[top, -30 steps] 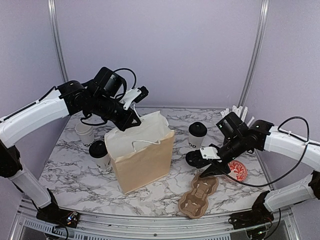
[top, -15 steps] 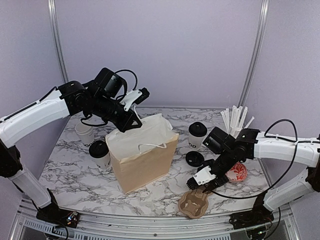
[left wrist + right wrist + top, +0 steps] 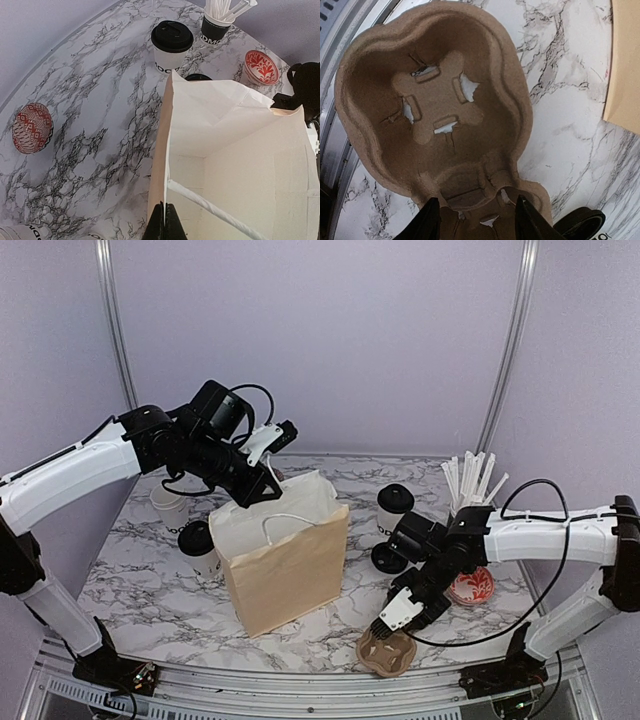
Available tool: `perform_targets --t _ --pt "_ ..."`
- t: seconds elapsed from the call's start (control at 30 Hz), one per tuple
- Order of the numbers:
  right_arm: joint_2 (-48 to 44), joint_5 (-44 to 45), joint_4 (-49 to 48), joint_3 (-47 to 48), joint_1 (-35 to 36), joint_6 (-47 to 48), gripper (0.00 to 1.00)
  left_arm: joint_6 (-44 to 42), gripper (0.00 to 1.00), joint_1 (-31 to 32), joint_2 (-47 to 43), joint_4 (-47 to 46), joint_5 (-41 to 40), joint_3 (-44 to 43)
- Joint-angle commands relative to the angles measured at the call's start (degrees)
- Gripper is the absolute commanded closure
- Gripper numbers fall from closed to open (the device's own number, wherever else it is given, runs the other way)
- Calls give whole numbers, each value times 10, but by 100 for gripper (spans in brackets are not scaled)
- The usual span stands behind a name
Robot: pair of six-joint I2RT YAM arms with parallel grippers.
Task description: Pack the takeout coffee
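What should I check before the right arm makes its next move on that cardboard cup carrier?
1. Bag held open: ok. The left gripper is shut on the rim of the paper bag, which stands upright.
2. Right jaws apart: ok. The right gripper is open, over the middle of the cup carrier.
3. Carrier pockets free: ok, no cup sits in them.
4. Carrier well onto the table: not ok, it lies right at the near edge.
5. Fingers touching the carrier: cannot tell.
6. A lidded cup ready: ok, upright beyond the right arm.
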State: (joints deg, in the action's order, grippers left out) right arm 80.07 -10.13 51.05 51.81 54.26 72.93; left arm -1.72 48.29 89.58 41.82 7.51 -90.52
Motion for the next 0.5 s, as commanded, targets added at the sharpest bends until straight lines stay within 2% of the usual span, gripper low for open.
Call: perform_targets --t 0.0,0.47 --pt "19 2 3 15 11 12 51 1 100 -6 -8 9 4 11" --pt "47 9 17 22 36 0 61 5 100 -7 -10 8 7 20"
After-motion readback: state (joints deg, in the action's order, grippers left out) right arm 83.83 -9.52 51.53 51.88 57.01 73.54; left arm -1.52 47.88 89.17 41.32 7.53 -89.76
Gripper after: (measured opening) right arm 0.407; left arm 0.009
